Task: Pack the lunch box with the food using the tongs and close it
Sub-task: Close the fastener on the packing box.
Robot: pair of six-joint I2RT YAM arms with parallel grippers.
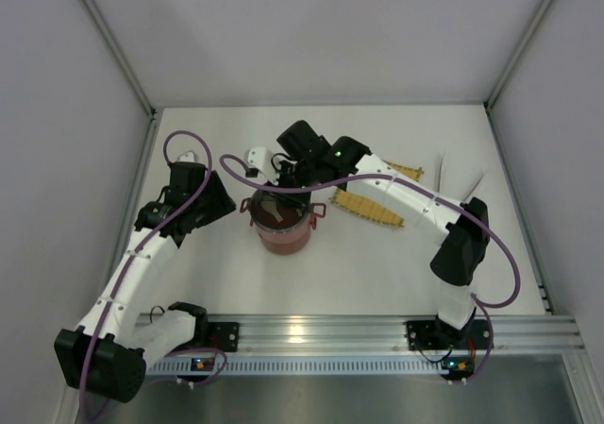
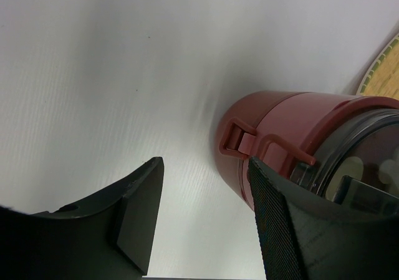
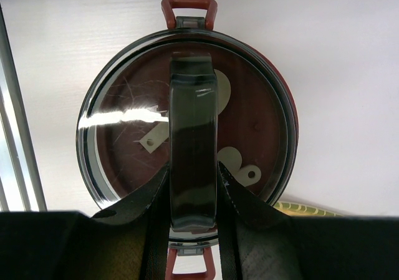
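My right fingers pinch the grey lid by its handle atop the stacked lunch box. My left fingers are spread beside it. I think the food is packed; seating the lid remains.

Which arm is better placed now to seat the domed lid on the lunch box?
Right, probably: the right gripper is shut on the lid handle atop the lunch box; the left gripper stands open beside it.

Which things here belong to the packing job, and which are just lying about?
Job:
- lunch box
- its lid, gripped by the right gripper
- left gripper, open beside the box
- tongs, lying unused

Lying about:
- yellow mat
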